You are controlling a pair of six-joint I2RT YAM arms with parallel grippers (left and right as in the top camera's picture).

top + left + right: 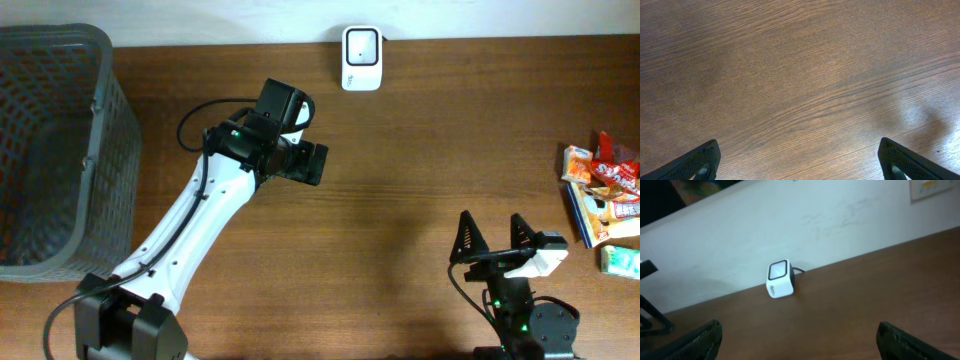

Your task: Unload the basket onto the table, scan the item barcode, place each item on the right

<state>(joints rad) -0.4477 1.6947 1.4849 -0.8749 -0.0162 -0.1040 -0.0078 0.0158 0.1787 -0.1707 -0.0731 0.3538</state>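
Obs: left fingers [697, 161] and right fingers [467, 238] spread wide, empty. Advise: right takes one snack packet [615, 165], turning its barcode toward far scanner [361, 58].

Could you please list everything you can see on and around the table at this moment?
Brown wooden table: one, brown, fills the view.
Grey plastic mesh basket: one, grey, far left of table.
White box-shaped barcode scanner: one, white, far edge, centre.
Colourful snack packets: small pile, count unclear, red, orange, blue, green, right edge.
Left arm: one, white, reaching to mid-table, black jaws open, empty.
Right arm: one, black and white, near edge at right, jaws open, empty.
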